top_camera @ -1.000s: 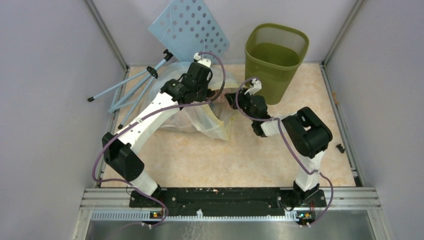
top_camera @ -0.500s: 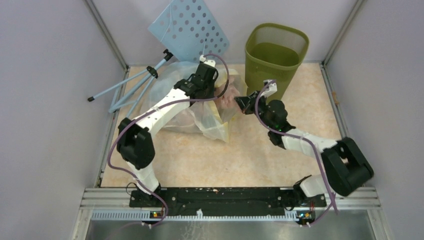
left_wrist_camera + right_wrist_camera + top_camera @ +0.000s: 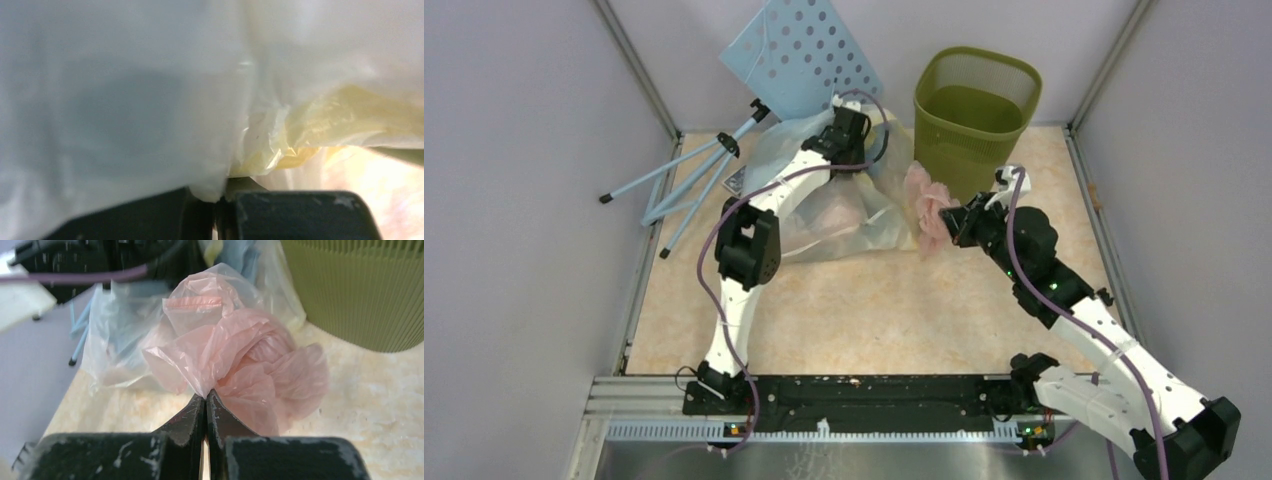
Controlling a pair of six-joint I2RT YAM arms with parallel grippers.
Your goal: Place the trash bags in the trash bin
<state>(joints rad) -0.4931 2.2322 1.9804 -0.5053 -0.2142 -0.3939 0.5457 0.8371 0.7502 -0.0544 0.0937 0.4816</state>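
The pink trash bag (image 3: 927,203) hangs bunched beside the olive-green mesh trash bin (image 3: 976,108), just left of its base. My right gripper (image 3: 952,222) is shut on a pinched fold of the pink bag (image 3: 240,355), and its jaws (image 3: 206,396) meet at the plastic. The bin wall (image 3: 360,290) stands to the upper right. My left gripper (image 3: 856,138) is at the back, shut on the edge of a clear-whitish bag (image 3: 125,100) at its tips (image 3: 220,192). A yellowish bag (image 3: 340,120) lies bunched to the right. The rest of the clear bags (image 3: 824,215) lie on the floor under the left arm.
A blue perforated board (image 3: 802,55) leans on the back wall. A pale blue tripod (image 3: 694,172) lies at the back left. Metal frame rails run along the floor's edges. The floor is beige stone-patterned.
The right gripper closed on the pink bag and pulled it right, out of the pile and up beside the bin. The left gripper moved farther back with the clear bag.
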